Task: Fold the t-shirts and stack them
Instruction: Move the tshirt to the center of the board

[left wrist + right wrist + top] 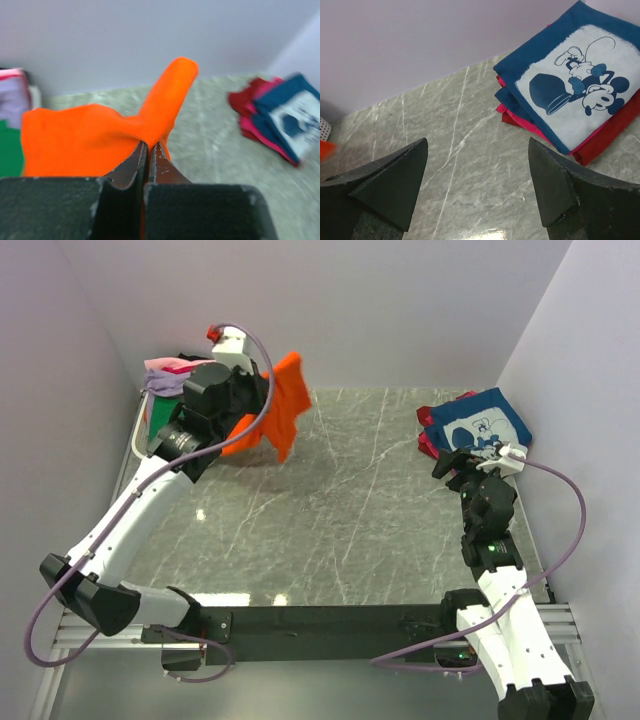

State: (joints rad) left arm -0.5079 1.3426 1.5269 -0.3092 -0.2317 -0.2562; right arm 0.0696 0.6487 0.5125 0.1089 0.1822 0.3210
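Note:
My left gripper (262, 392) is shut on the orange t-shirt (283, 412), which hangs lifted above the table's far left. In the left wrist view the shut gripper (148, 145) pinches a fold of the orange cloth (85, 135), and one end sticks up. A folded stack sits at the far right: the navy t-shirt with white cartoon print (480, 423) on top, pink (520, 120) and red (615, 135) t-shirts beneath it. My right gripper (455, 462) stands open and empty just in front of that stack, its fingers (395, 175) wide apart over bare marble.
A white basket (143, 418) at the far left holds green (9, 147), lavender (12, 95) and pink (170, 366) cloth behind the left arm. Lavender walls close in the table on the left, back and right. The marble tabletop (340, 520) lies between the arms.

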